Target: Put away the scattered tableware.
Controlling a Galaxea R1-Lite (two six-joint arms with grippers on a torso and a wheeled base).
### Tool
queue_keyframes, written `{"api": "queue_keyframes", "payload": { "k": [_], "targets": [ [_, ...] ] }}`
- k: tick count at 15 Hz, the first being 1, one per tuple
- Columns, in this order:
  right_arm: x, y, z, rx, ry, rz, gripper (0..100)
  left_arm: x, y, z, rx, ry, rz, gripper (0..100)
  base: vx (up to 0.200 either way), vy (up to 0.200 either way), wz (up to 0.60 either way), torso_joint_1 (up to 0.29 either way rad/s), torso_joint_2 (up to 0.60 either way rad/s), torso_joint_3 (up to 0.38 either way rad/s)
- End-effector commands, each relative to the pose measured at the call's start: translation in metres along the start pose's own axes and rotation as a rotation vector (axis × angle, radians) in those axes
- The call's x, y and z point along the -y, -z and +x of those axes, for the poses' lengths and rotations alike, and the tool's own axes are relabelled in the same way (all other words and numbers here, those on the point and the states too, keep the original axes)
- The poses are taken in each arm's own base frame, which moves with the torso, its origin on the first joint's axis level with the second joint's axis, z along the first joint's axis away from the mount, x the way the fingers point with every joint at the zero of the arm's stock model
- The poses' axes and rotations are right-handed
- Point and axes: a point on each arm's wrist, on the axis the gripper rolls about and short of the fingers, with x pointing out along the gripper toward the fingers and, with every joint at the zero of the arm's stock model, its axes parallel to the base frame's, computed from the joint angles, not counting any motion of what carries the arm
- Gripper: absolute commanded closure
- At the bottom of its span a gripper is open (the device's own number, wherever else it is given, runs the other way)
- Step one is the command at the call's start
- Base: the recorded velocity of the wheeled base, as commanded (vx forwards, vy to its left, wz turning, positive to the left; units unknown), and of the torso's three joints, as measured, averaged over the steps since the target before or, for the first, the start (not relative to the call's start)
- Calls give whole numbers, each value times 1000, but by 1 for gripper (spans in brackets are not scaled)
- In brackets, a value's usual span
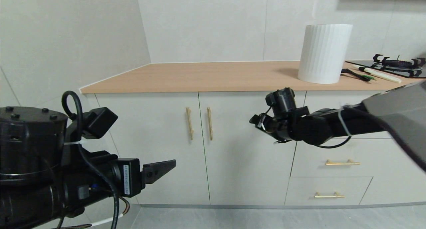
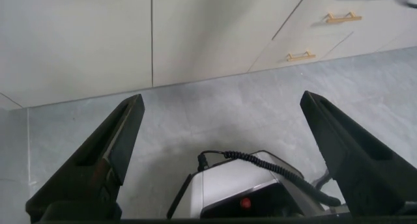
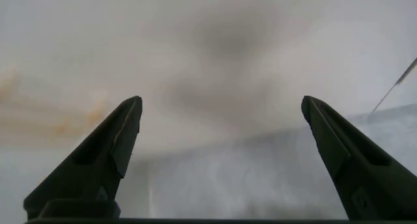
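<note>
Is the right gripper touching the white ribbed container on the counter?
Apart. In the head view the right gripper hangs in front of the cabinet, lower than the counter, and the white ribbed container stands on top of that counter.

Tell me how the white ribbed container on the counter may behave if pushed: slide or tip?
The white ribbed container has a wide base, so a low push would probably slide it on the smooth counter; a push near the rim might tip it. Its ribs may aid grip. It looks hard, perhaps ceramic, so possibly fragile.
</note>
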Motion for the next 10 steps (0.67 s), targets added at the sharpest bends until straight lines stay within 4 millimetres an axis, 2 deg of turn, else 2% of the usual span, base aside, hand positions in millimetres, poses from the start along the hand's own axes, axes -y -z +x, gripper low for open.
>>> {"api": "queue_keyframes", "payload": {
  "k": [1,2,3,5,7,9,10],
  "targets": [
    [4,-19,-135,10,-173,-81,0,0,-5,-17,60,19,-5,0,0,0,0,0,0,0],
    [20,-25,-181,59,-208,-124,0,-1,-6,-26,91,25,-11,0,0,0,0,0,0,0],
    [39,-27,-219,106,-227,-154,0,-3,-4,-37,122,25,-15,0,0,0,0,0,0,0],
    [86,-26,-271,228,-187,-214,0,-12,3,-58,178,15,-13,0,0,0,0,0,0,0],
    [137,-14,-316,374,-94,-260,0,-24,23,-81,231,-4,-4,0,0,0,0,0,0,0],
    [167,10,-367,543,-112,-317,0,-35,48,-113,302,-5,-8,0,0,0,0,0,0,0],
    [171,16,-377,573,-113,-325,0,-38,54,-122,316,-16,1,0,0,0,0,0,0,0]
  ]
}}
